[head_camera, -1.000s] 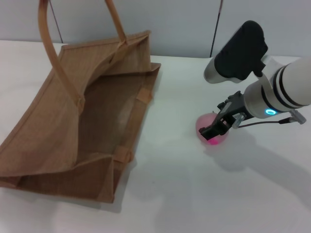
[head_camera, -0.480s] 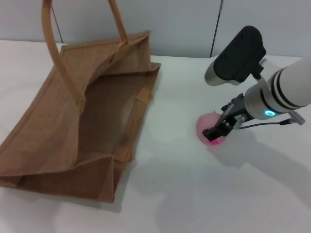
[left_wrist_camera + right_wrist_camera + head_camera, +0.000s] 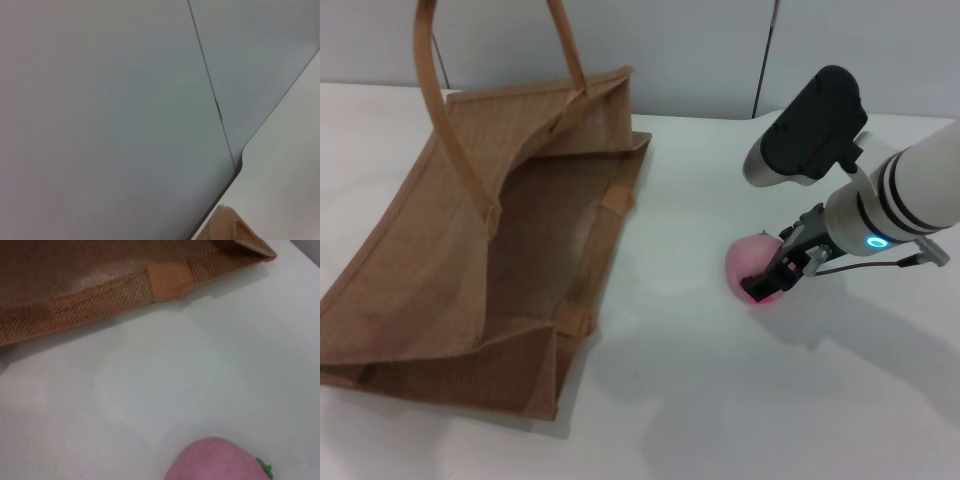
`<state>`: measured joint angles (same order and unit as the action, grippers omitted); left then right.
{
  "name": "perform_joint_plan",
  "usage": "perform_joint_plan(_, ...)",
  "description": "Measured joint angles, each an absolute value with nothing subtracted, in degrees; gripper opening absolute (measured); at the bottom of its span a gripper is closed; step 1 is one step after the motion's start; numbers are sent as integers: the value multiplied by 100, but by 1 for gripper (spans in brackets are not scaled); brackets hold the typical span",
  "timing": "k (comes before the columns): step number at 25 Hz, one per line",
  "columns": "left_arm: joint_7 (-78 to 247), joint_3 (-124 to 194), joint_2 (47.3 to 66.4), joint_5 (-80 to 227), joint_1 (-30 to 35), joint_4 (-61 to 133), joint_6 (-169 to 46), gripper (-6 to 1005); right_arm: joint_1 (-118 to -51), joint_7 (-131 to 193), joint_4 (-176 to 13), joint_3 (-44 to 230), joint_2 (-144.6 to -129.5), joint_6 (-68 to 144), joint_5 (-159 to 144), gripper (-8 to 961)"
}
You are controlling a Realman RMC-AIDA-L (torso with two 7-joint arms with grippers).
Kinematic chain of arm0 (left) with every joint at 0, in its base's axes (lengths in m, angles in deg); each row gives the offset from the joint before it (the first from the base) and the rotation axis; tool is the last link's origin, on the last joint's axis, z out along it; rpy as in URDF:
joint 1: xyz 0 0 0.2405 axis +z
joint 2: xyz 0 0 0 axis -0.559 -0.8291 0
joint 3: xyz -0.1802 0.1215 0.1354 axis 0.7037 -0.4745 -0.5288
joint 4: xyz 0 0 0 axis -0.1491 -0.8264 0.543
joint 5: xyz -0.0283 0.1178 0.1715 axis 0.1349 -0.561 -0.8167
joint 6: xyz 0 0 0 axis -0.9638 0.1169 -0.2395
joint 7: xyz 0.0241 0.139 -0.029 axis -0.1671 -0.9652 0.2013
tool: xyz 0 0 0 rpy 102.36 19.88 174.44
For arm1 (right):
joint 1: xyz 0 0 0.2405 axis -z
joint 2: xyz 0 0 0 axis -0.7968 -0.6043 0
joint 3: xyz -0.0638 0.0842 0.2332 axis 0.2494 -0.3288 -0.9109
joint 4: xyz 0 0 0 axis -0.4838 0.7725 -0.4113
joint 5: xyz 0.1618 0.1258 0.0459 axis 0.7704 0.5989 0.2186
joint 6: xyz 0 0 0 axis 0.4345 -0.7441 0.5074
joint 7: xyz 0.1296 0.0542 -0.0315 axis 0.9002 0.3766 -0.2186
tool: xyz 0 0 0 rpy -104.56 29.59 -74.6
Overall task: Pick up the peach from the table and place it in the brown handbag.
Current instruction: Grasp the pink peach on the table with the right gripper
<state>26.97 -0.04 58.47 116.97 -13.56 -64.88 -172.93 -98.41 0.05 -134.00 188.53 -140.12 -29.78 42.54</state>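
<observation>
The peach (image 3: 747, 260), pale pink with a magenta patch, lies on the white table (image 3: 720, 400) to the right of the brown handbag (image 3: 470, 230). The bag lies tilted with its mouth open and one handle arched upward. My right gripper (image 3: 772, 280) is down at the peach's near right side, touching it. In the right wrist view the peach (image 3: 215, 462) with its green stem tip fills the bottom edge, and the bag's side (image 3: 100, 285) lies beyond a strip of bare table. My left arm is out of the head view.
A grey panelled wall (image 3: 700, 50) runs behind the table. The left wrist view shows that wall, the table's edge (image 3: 280, 175) and a tan handle of the bag (image 3: 227, 227). A bare strip of table separates bag and peach.
My right gripper has shifted slightly right and lower against the peach. The peach has stayed on the table, nudged very little. The bag's handle has shifted slightly right.
</observation>
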Motion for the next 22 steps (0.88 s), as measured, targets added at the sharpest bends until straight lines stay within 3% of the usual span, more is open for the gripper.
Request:
perform_joint_plan(18, 2706, -3, 5838, 11696, -1353, -6496, -17276, 107, -9914, -64, -13436, 18874, -14013, -3123, 4648, 882)
perform_joint_plan(20, 2706, -3, 5838, 11697, -1348, -6500, -17274, 107, -9914, -33, -13422, 18797, -14011, -3123, 4651, 773)
perform_joint_plan(22, 2706, -3, 5837, 11697, -1347, -6508, -17270, 108, -9914, -12, -13408, 18628, -14006, -3123, 4653, 752)
